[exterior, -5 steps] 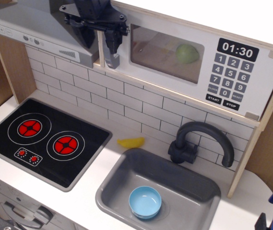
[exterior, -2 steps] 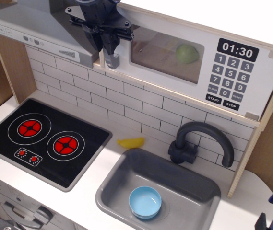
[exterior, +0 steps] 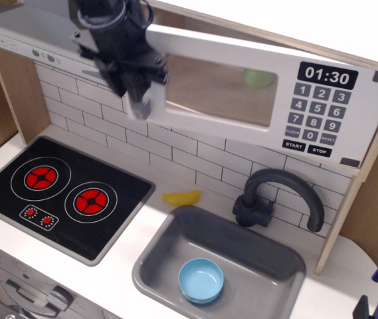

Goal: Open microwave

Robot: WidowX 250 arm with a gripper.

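The white toy microwave point(exterior: 321, 73) sits at the top right, with a black clock display reading 01:30 and a grey keypad. Its door point(exterior: 215, 90) with the clear window is swung partly out on its right-side hinge. A green ball point(exterior: 260, 78) shows inside, behind the window. My black gripper point(exterior: 137, 90) is at the door's left edge, shut on the grey bar handle point(exterior: 139, 106), which it mostly hides.
A grey slanted range hood point(exterior: 36, 40) is left of the microwave. Below are a black stove point(exterior: 62, 196), a yellow banana point(exterior: 181, 197), a black faucet point(exterior: 278, 196) and a grey sink point(exterior: 255, 252) with a blue bowl point(exterior: 201, 280).
The gripper closed on the handle and moved down, left and outward. The microwave door went from shut to partly swung open.
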